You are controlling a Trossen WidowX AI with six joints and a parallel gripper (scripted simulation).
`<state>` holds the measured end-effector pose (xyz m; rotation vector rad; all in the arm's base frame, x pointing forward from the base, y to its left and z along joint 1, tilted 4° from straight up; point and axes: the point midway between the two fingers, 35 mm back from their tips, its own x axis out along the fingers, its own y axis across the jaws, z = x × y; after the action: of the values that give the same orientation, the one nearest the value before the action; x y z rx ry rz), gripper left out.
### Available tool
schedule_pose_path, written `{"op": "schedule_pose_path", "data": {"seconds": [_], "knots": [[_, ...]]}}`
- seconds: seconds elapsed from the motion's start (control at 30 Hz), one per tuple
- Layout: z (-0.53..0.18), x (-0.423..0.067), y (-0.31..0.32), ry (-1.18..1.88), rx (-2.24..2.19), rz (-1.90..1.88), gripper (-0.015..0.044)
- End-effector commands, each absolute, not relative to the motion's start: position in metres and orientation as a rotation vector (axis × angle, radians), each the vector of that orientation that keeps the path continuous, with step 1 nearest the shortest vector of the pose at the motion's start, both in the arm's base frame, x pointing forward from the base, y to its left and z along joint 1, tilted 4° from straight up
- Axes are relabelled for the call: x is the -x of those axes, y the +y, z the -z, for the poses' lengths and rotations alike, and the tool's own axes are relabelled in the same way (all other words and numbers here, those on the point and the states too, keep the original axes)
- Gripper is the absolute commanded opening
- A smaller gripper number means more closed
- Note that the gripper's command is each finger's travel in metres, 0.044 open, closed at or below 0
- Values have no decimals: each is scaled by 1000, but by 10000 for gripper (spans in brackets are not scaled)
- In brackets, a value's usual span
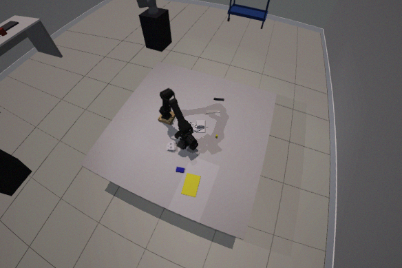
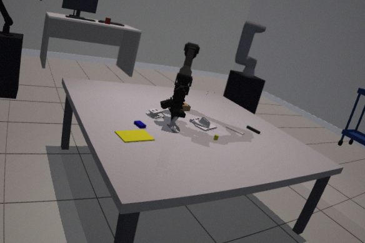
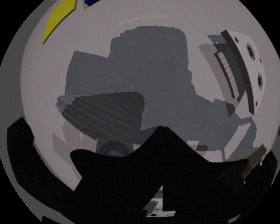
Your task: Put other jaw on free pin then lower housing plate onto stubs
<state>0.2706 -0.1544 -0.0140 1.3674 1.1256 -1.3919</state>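
The gripper (image 1: 193, 145) (image 2: 177, 115) is shut low over the table. The loose grey jaw (image 1: 197, 153) (image 2: 175, 128) (image 3: 111, 111) is directly at its tips, ribbed side showing in the wrist view; the fingers hide part of it, and any contact is unclear. The base plate (image 1: 204, 131) (image 2: 212, 127) lies to the right of the gripper in the exterior view, with the other jaw (image 1: 200, 126) (image 2: 204, 122) on it; the pins are too small to make out. The white housing plate (image 1: 171, 146) (image 2: 155, 111) (image 3: 255, 66) with two holes is on the gripper's other side, off the base.
A blue block (image 1: 180, 169) (image 2: 140, 124) and a yellow sheet (image 1: 191, 185) (image 2: 134, 135) lie beyond the jaw. A small yellow cylinder (image 1: 217, 136) (image 2: 216, 137), a thin light rod (image 1: 213, 111) (image 2: 235, 130) and a black bar (image 1: 219, 99) (image 2: 253, 129) lie past the base.
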Motion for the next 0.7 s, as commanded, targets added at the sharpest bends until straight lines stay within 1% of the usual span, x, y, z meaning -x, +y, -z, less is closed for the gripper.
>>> {"op": "schedule_pose_path", "data": {"seconds": [0.0, 0.17, 0.4, 0.67], "knots": [[24, -276, -150, 1142, -1375, 1379, 0], [24, -276, -150, 1142, -1375, 1379, 0], [-69, -277, -153, 1141, -1375, 1379, 0], [-65, -276, -153, 1127, -1372, 1377, 0]]}}
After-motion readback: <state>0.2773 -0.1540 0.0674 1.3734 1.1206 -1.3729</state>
